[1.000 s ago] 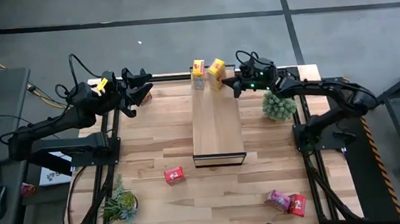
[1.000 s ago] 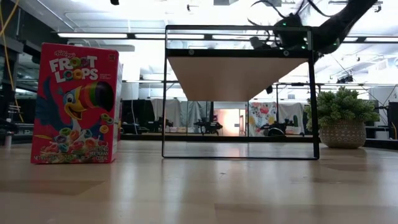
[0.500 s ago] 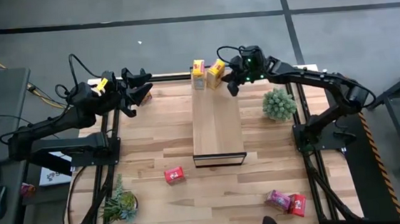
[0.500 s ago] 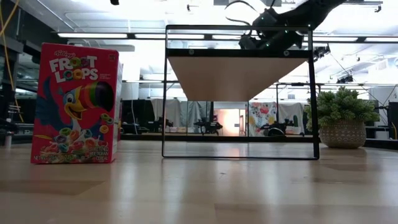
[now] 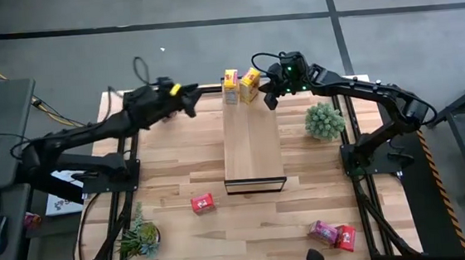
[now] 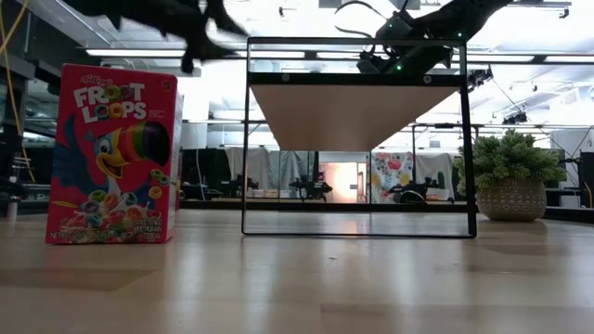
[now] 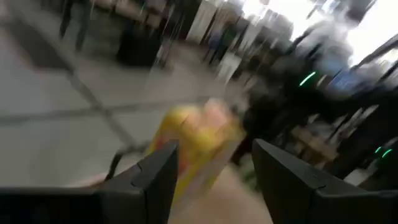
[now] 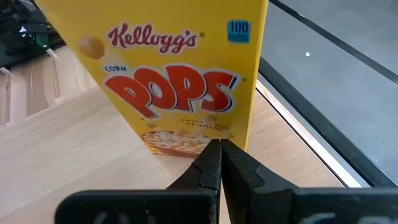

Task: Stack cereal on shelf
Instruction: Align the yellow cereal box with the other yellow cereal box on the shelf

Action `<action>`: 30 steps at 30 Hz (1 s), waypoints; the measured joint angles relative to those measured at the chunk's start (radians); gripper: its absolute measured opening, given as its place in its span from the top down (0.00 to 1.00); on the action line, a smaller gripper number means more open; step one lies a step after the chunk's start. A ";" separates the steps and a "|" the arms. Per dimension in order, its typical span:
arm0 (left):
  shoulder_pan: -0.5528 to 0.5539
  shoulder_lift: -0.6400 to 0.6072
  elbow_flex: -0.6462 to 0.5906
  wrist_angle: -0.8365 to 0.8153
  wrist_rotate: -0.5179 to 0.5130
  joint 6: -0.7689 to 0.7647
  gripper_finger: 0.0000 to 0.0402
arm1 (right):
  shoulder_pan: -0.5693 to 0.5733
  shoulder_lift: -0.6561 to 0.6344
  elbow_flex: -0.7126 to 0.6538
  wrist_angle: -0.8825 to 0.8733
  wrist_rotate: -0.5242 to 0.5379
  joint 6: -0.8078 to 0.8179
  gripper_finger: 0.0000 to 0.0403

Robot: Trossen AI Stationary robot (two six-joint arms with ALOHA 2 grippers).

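Shelf (image 5: 252, 141) stands mid-table, long axis running from the near edge to the far edge. Two yellow boxes (image 5: 231, 85) upright at its far end; the second yellow box (image 5: 251, 83) sits turned at an angle beside the first.

Right gripper (image 5: 269, 100) at the shelf's far right corner, just beside the angled yellow box; fingers (image 8: 219, 163) pressed together, nothing between them, tips right at the Corn Pops box front (image 8: 186, 81). Contact cannot be told.

Left gripper (image 5: 189, 105) reaches in over the far left of the table, near the shelf's far end, short of the first yellow box. Its fingers (image 7: 158, 171) stand apart, empty; blurred yellow box (image 7: 196, 146) ahead of them.

Red box (image 5: 202, 202) on the table near the shelf's front end. Pink box (image 5: 323, 232) and another red box (image 5: 346, 237) lie together at the near right. Plant (image 5: 324, 121) right of shelf; second plant (image 5: 139, 236) near left.
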 joint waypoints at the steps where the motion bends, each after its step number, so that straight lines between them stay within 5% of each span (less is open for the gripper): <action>1: 0.020 0.032 0.000 0.003 0.020 0.000 0.55 | 0.000 0.000 0.000 0.000 0.000 0.001 1.00; 13: 0.195 0.284 0.000 0.154 0.297 0.209 0.98 | 0.000 0.000 0.000 0.000 -0.022 0.002 1.00; 30: 0.210 0.457 0.084 0.226 0.365 0.324 1.00 | 0.003 0.000 0.000 -0.023 -0.024 0.018 1.00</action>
